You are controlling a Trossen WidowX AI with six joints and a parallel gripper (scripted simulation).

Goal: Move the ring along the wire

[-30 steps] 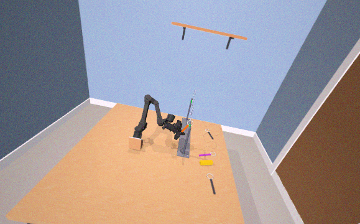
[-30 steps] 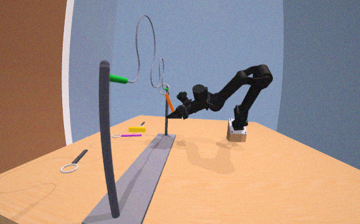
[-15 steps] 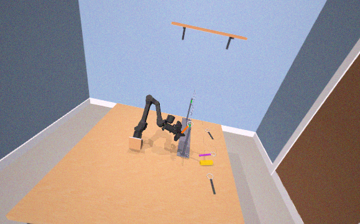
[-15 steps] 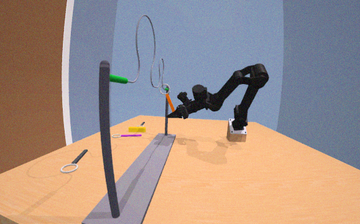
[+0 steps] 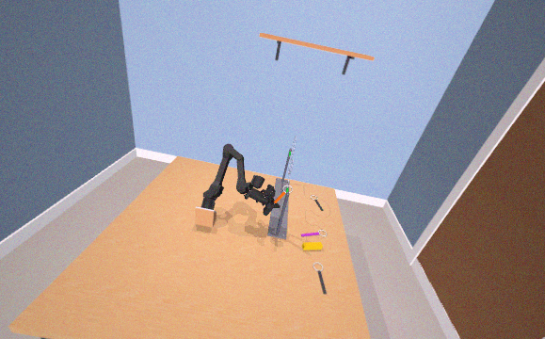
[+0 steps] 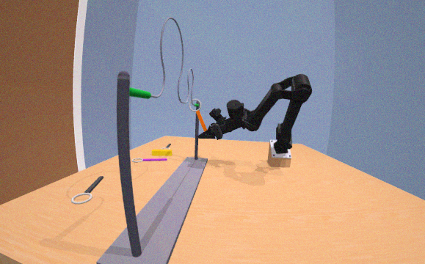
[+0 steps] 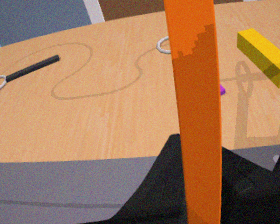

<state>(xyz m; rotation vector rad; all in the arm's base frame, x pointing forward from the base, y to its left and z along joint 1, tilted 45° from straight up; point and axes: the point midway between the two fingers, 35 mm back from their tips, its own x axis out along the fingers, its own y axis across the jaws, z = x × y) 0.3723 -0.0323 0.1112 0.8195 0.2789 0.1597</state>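
gripping: the gripper [image 6: 208, 135] is clamped on the lower end of the orange handle [image 6: 201, 120], low enough that the black fingers stay well under the wire.
ring: the ring [image 6: 194, 105] hangs around the short green part [image 6: 196, 105] beside the far post [image 6: 196, 141], so the run along the wire looks finished.
handle tilt: it leans up from the jaws toward the ring, which judging by the exterior view keeps the arm off to the side of the wire plane.
goal: the green part by the far post, which the ring is already around.
room: the grey wire [image 6: 172, 59] climbs into tight loops just beside the ring, then one tall loop; the ring's opening leaves little slack there.
edges: the grey base strip [image 6: 168, 205] lies below the path; spare rings and a yellow block [image 6: 161, 152] lie beyond it, out of the way.
risk: the loops are already behind; what is left is to let go of the handle and leave the ring hanging.
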